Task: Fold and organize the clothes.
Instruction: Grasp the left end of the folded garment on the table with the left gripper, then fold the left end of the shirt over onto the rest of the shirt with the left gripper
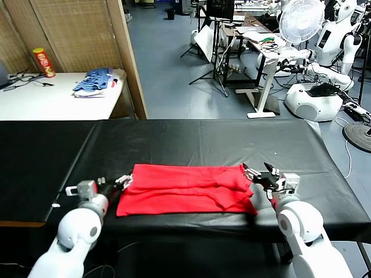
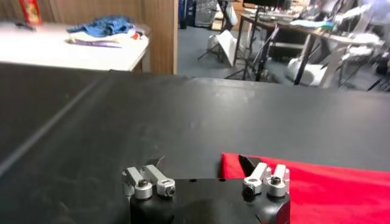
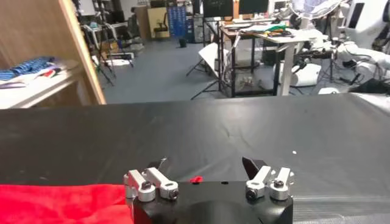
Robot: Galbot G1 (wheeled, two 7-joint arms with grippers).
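Observation:
The clothes are one bright red T-shirt [image 1: 185, 188], folded into a wide flat band near the front edge of the black table [image 1: 203, 139]. My left gripper [image 1: 123, 180] is low at the shirt's left end with its fingers spread and nothing between them. In the left wrist view the left gripper [image 2: 201, 161] is open, and one finger lies over the corner of the shirt [image 2: 329, 189]. My right gripper [image 1: 253, 174] is at the shirt's right end. The right wrist view shows the right gripper [image 3: 204, 162] open over bare table, with the shirt [image 3: 61, 204] off to one side.
A blue striped heap of fabric [image 1: 95, 81] and a red can [image 1: 43, 62] lie on a white table [image 1: 52, 101] at the back left, beside a wooden partition [image 1: 130, 58]. Beyond the table are a fan [image 1: 301, 20], desks and white robots [image 1: 324, 98].

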